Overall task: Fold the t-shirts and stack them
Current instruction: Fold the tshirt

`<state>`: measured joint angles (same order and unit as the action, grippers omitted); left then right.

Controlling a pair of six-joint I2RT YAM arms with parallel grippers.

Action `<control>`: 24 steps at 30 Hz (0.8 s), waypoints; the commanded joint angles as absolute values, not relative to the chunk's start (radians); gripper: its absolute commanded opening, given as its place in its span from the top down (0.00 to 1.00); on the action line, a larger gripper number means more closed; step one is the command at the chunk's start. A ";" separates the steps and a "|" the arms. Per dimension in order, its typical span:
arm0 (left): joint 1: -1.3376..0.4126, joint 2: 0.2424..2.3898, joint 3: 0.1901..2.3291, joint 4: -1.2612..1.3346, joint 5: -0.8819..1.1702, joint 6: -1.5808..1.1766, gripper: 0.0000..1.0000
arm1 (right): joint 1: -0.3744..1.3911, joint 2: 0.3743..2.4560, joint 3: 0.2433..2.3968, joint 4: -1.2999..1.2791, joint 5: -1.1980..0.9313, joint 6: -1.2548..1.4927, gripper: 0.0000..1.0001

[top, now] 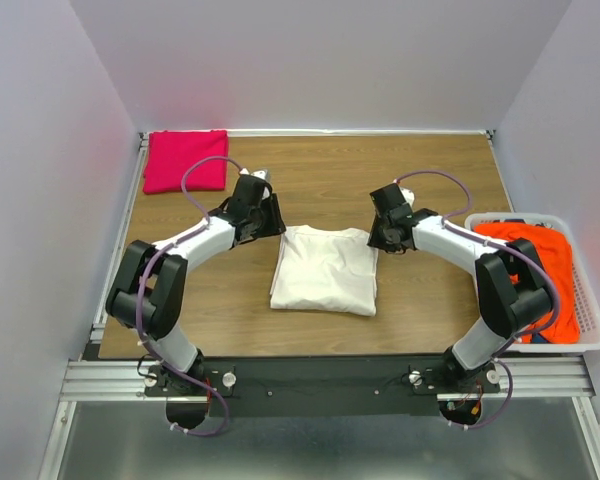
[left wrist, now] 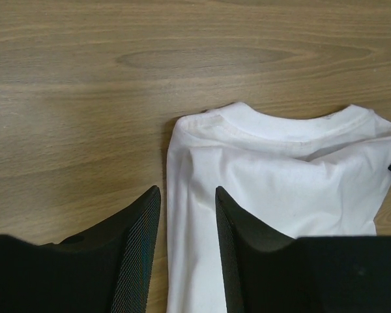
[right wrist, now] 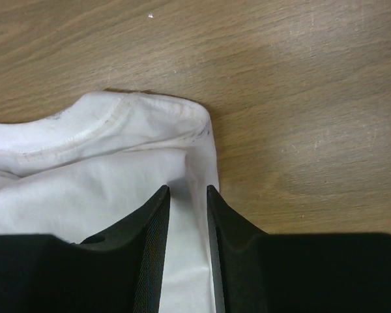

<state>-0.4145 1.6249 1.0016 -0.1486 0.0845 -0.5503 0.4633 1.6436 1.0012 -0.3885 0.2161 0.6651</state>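
Observation:
The cream-white t-shirt (top: 325, 268) lies folded in the middle of the table, collar toward the back. My left gripper (top: 271, 224) is open at its back left corner; in the left wrist view the left gripper (left wrist: 188, 193) straddles the shirt's (left wrist: 280, 176) left edge. My right gripper (top: 384, 238) is open at its back right corner; in the right wrist view the right gripper (right wrist: 188, 190) sits over the shirt's (right wrist: 85, 163) right edge with a narrow gap. The magenta-pink shirt (top: 185, 160) lies folded at the back left. The orange-red shirt (top: 530, 275) is crumpled in the basket.
The white plastic laundry basket (top: 592, 300) stands at the table's right edge beside the right arm. Grey walls close in the back and both sides. Bare wood table (top: 320, 180) lies behind the white shirt.

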 commanded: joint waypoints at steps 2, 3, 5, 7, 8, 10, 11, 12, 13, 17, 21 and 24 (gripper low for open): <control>-0.417 1.687 1.025 -0.097 0.144 -0.543 0.53 | 0.451 1.655 1.031 -0.377 0.239 0.663 0.64; -0.417 1.695 1.025 -0.092 0.153 -0.545 0.53 | 0.451 1.655 1.031 -0.376 0.239 0.663 0.64; -0.417 1.713 1.022 -0.075 0.175 -0.555 0.53 | 0.448 1.657 1.029 -0.373 0.239 0.663 0.64; -0.417 1.724 1.019 -0.052 0.186 -0.563 0.53 | 0.446 1.660 1.028 -0.370 0.235 0.663 0.64; -0.417 1.732 1.020 -0.048 0.190 -0.566 0.52 | 0.445 1.658 1.028 -0.370 0.232 0.663 0.64; -0.417 1.750 1.022 -0.038 0.209 -0.572 0.53 | 0.443 1.657 1.026 -0.367 0.230 0.663 0.63; -0.417 1.755 1.022 -0.031 0.212 -0.574 0.53 | 0.445 1.657 1.025 -0.365 0.230 0.663 0.63; -0.417 1.762 1.022 -0.025 0.216 -0.575 0.53 | 0.443 1.654 1.023 -0.365 0.229 0.661 0.63; -0.417 1.766 1.022 -0.022 0.218 -0.580 0.53 | 0.442 1.652 1.022 -0.364 0.229 0.663 0.62; -0.417 1.775 1.023 -0.009 0.221 -0.584 0.53 | 0.440 1.655 1.017 -0.357 0.221 0.663 0.62; -0.417 1.790 1.028 -0.006 0.216 -0.589 0.63 | 0.436 1.661 1.017 -0.350 0.203 0.664 0.61; -0.417 1.790 1.028 -0.006 0.221 -0.591 0.69 | 0.434 1.663 1.015 -0.344 0.204 0.666 0.61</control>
